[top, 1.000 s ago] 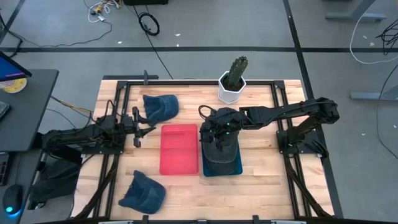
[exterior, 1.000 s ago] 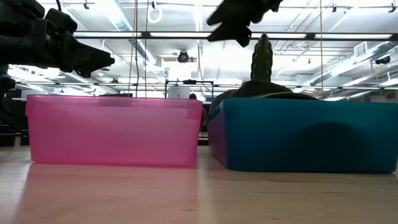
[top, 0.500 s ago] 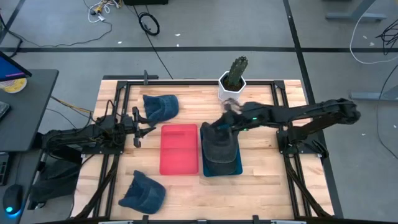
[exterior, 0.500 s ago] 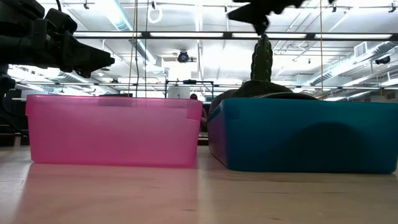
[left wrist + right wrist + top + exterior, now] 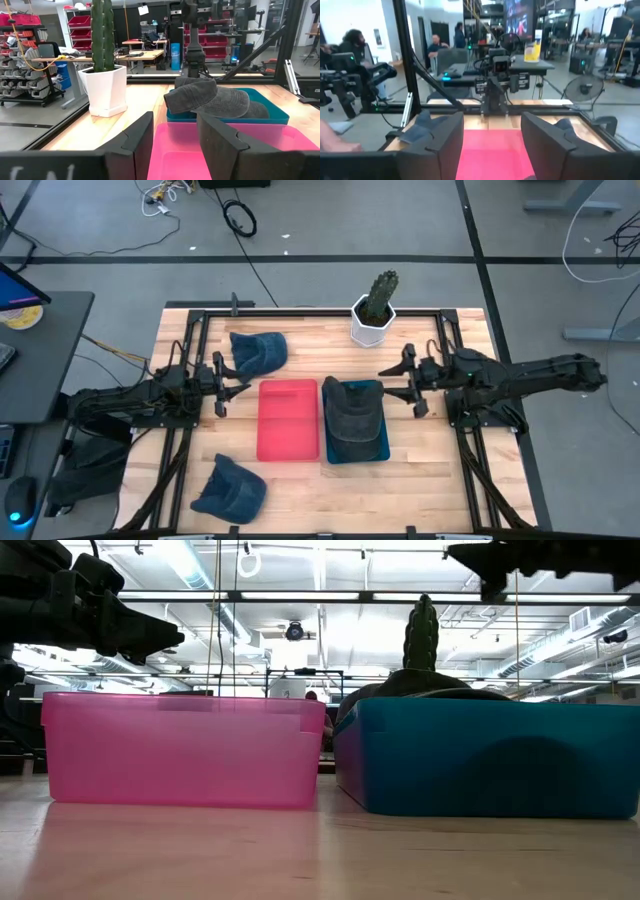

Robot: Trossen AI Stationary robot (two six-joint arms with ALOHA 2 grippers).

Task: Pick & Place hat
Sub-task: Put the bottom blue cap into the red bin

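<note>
A dark grey hat (image 5: 355,412) lies in the teal bin (image 5: 380,452), and its crown (image 5: 210,100) rises above the rim. My right gripper (image 5: 400,381) hovers open just right of that bin, clear of the hat; the low view shows it high up (image 5: 500,560). My left gripper (image 5: 232,384) waits open left of the pink bin (image 5: 289,420), fingers pointing at it (image 5: 175,135). Two blue hats rest on the table: one (image 5: 258,350) near the far left, one (image 5: 230,488) near the front left.
A cactus in a white pot (image 5: 374,315) stands at the far edge behind the teal bin. The pink bin (image 5: 492,150) sits between the two grippers, just left of the teal bin. Black frame rails run along the table's sides. People sit beyond the table (image 5: 350,40).
My right gripper has drawn back from above the teal bin toward the table's right edge, rising a little. The grey hat stays in the teal bin.
</note>
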